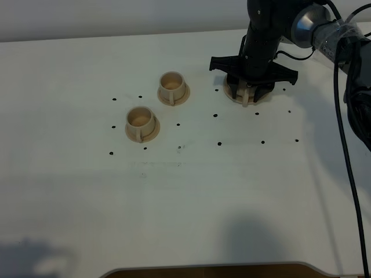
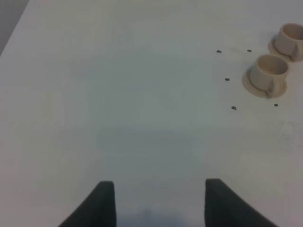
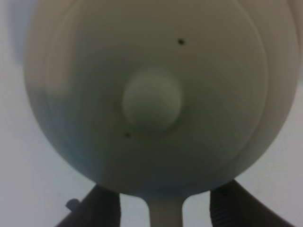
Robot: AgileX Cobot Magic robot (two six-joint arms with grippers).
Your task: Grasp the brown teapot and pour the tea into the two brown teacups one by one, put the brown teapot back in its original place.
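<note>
The brown teapot (image 3: 151, 94) fills the right wrist view from above, with its knobbed lid in the centre. In the exterior high view the teapot (image 1: 246, 99) is mostly hidden under my right gripper (image 1: 246, 91), at the back right of the table. My right gripper (image 3: 165, 210) is open, and its fingers (image 3: 102, 208) flank the teapot's handle (image 3: 165, 213) without touching it. The two brown teacups (image 1: 173, 87) (image 1: 141, 123) stand on their saucers left of the teapot. They also show as teacups (image 2: 270, 73) (image 2: 289, 40) in the left wrist view. My left gripper (image 2: 161, 203) hangs open over bare table.
Small black dots (image 1: 219, 143) mark the white table (image 1: 185, 197) around the cups and the teapot. A black cable (image 1: 348, 174) hangs down the right side by the arm. The table's front edge (image 1: 208, 267) has a curved cut-out.
</note>
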